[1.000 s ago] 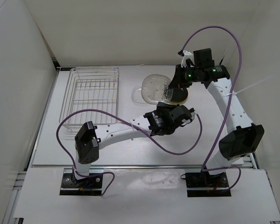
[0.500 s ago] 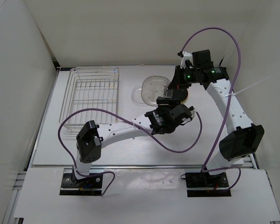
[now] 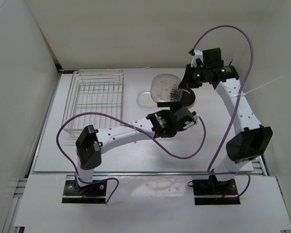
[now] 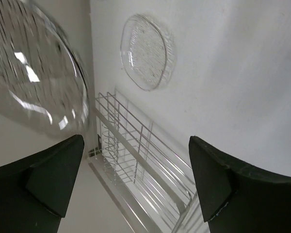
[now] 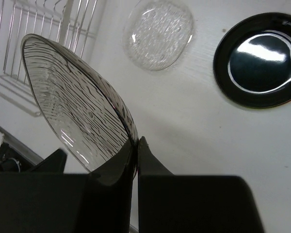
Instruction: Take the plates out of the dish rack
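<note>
Count: three plates, one rack, two grippers. Two plates are clear and one is glossy black; all three are outside the rack (image 3: 121,97), which stands at 10 o'clock on the desk (image 3: 131,158). The right gripper (image 5: 136,143) is clamped on the rim of the held plate (image 5: 80,111), a clear round plate with fine wavy ribbing, tilted steeply on edge above the desk near 12 o'clock. The flat plate (image 5: 159,34), clear with a pebbled surface, lies on the desk just at 8 o'clock of the held plate in the top view. The black plate (image 5: 259,58) lies flat at 1 o'clock, apart from the flat plate, with bright reflections on its face. The left gripper (image 4: 136,145) is released, its fingers spread wide with nothing between them, just at 6 o'clock of the held plate.
</note>
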Available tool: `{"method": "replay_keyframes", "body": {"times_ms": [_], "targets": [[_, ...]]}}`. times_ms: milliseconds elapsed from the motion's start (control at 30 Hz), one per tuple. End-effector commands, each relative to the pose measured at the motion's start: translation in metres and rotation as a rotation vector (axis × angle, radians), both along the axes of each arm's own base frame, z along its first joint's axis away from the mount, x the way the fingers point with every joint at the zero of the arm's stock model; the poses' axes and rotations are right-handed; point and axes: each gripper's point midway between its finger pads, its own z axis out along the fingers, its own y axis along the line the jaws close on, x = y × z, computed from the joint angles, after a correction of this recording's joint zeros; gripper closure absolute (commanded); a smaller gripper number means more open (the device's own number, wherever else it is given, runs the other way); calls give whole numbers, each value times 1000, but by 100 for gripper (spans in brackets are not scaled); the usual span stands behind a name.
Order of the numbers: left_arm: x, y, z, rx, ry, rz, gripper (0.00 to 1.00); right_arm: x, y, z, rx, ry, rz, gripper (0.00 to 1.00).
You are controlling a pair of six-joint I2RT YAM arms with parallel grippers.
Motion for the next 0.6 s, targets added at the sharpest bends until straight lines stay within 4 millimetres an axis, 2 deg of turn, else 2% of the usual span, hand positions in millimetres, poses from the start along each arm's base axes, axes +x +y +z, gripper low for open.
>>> {"method": "replay_keyframes", "body": {"times_ms": [0, 33, 67, 133, 167, 200, 233, 267, 300, 400, 433, 467, 500, 533, 567], "targets": [[-23, 28, 50, -129, 66, -24, 0, 40, -17, 0, -8, -6, -89, 100], [-27, 31, 50, -127, 87, -39, 0, 45, -16, -2, -9, -3, -89, 100], [-27, 45, 63, -139, 106, -22, 0, 58, -20, -9, -15, -2, -95, 100], [-28, 55, 70, -170, 143, -24, 0, 70, -19, -16, -29, -2, -95, 100], [-26, 61, 78, -196, 156, -13, 0, 81, -19, -6, -35, -43, -94, 100], [-15, 79, 81, -196, 165, 30, 0, 95, -18, -20, -53, -28, -93, 100], [-9, 89, 92, -237, 162, 45, 0, 100, -18, -22, -60, -32, -85, 100], [0, 98, 103, -268, 160, 67, 0, 111, -16, -12, -52, -66, -86, 100], [18, 121, 112, -331, 164, 129, 0, 117, -13, -31, -63, -30, -70, 100], [44, 159, 138, -478, 154, 216, 0, 124, -3, -54, -77, -8, -15, 99], [63, 194, 148, -538, 118, 308, 0, 120, 9, -60, -80, 3, 10, 99], [70, 209, 157, -593, 104, 340, 0, 125, 8, -71, -99, 6, 15, 99], [75, 215, 165, -674, 122, 345, 0, 127, 17, -76, -104, -3, 36, 99], [86, 244, 164, -710, 118, 412, 0, 127, 22, -78, -104, -4, 45, 99], [85, 256, 171, -743, 117, 423, 0, 131, 23, -91, -108, 14, 46, 99]]}}
